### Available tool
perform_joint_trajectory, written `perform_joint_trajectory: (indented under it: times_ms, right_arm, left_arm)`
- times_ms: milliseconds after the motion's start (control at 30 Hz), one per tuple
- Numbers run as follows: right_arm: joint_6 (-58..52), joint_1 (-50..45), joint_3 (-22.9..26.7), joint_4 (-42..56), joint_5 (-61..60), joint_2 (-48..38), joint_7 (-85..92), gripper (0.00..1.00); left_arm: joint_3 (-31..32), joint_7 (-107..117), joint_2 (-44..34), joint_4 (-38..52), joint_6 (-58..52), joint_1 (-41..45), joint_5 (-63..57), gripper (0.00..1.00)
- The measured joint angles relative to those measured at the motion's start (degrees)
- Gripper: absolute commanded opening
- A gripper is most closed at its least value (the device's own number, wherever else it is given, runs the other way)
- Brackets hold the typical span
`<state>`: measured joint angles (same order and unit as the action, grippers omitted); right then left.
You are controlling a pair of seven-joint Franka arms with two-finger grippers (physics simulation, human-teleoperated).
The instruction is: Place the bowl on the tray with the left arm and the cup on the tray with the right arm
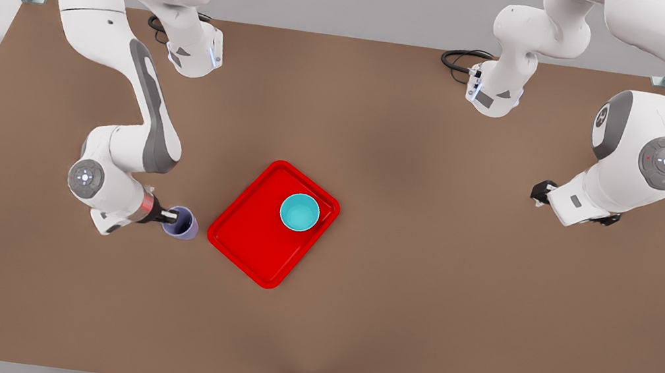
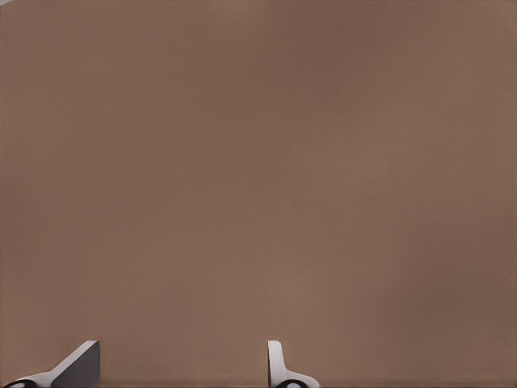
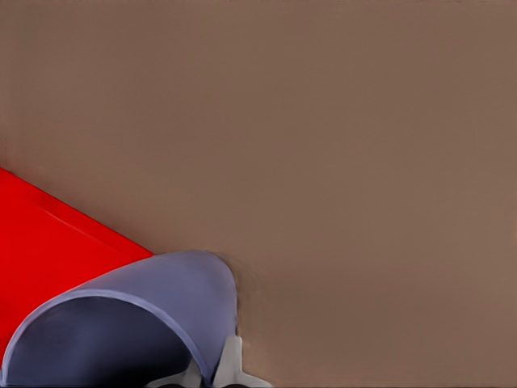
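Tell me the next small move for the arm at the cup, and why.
Probably lift the cup slightly. The right gripper pinches its rim, one finger inside, but the cup is beside the tray, not on it. The bowl already sits there; the left gripper waits, open, apart.

bowl [image 1: 300, 212] on tray [image 1: 251, 234], cup [image 1: 182, 223] beside

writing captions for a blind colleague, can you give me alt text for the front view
A teal bowl sits on a red tray in the middle of a brown table. At the front view's left, the right gripper is closed on the rim of a purple cup beside the tray, while the left gripper waits over bare table at the far right.
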<state>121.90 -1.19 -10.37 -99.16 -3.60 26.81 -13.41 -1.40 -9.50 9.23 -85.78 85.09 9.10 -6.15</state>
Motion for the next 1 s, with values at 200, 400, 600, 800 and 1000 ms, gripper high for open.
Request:
perform_joint_trajectory:
  times_ms: [200,400,600,800,1000]
  right_arm:
    - [0.4,-8.1,-2.6,13.7,-2.4,10.8,-4.0,0.21]
    - [-2.6,-11.8,-2.5,13.7,2.6,12.5,-6.3,0.21]
    - [-2.0,-11.8,-2.4,13.8,8.1,15.1,-6.6,1.00]
    - [-1.9,-11.9,-2.5,14.1,7.9,14.5,-6.8,1.00]
    - [-8.2,-9.2,-2.2,14.4,6.3,5.3,-6.8,1.00]
  left_arm:
    - [0.0,0.0,0.2,0.0,0.5,0.0,0.0,1.00]
    - [0.0,0.0,0.4,0.0,0.6,0.0,0.0,1.00]
    - [0.0,0.0,0.4,0.0,0.6,0.0,0.0,1.00]
    - [0.0,0.0,0.6,0.0,0.8,-0.1,-0.1,1.00]
    - [0.0,0.1,0.5,0.0,1.1,0.0,-0.2,1.00]
